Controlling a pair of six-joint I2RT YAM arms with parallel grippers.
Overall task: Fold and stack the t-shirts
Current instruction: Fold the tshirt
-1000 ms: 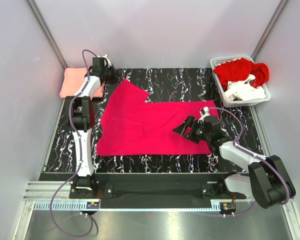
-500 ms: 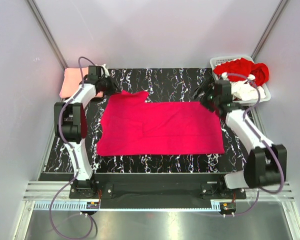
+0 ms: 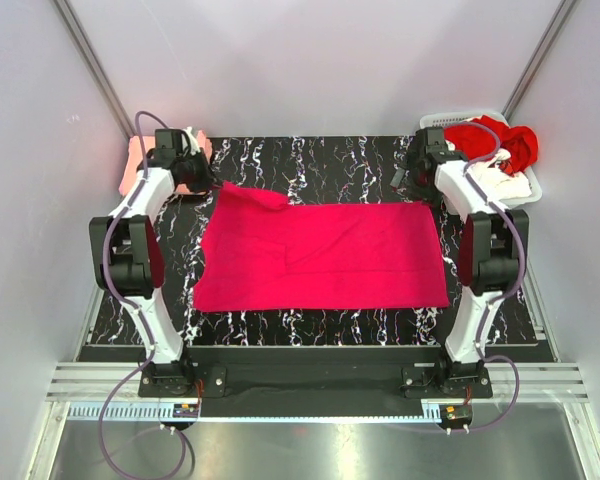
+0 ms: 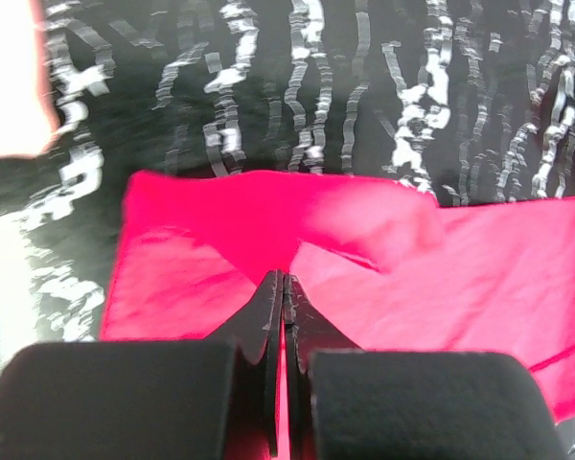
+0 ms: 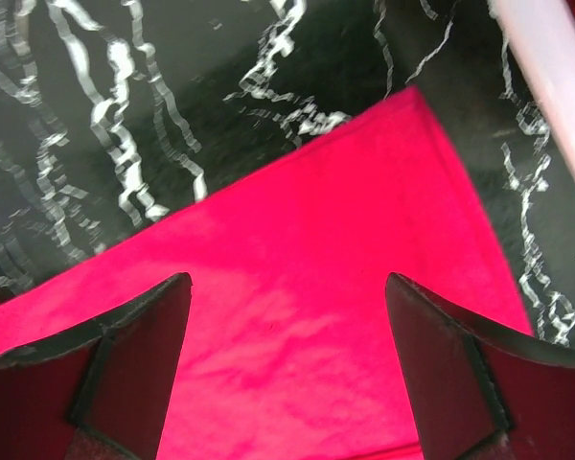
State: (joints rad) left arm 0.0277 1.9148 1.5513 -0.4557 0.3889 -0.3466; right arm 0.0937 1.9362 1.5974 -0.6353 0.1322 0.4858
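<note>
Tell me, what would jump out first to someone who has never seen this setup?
The magenta t-shirt, spread across the middle of the black marbled table, grabs the eye at once. Next comes the white basket at the far right corner, heaped with a red t-shirt and a white t-shirt. A pale pink t-shirt lies at the far left corner.

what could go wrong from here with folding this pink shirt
1. The right gripper hangs open over the far corner of the magenta t-shirt, close beside the basket; a swing that way might knock it.
2. The left gripper is shut next to the salmon t-shirt; it may drag that one.
3. The folded-in sleeve looks rumpled, so the fold may end crooked.
</note>
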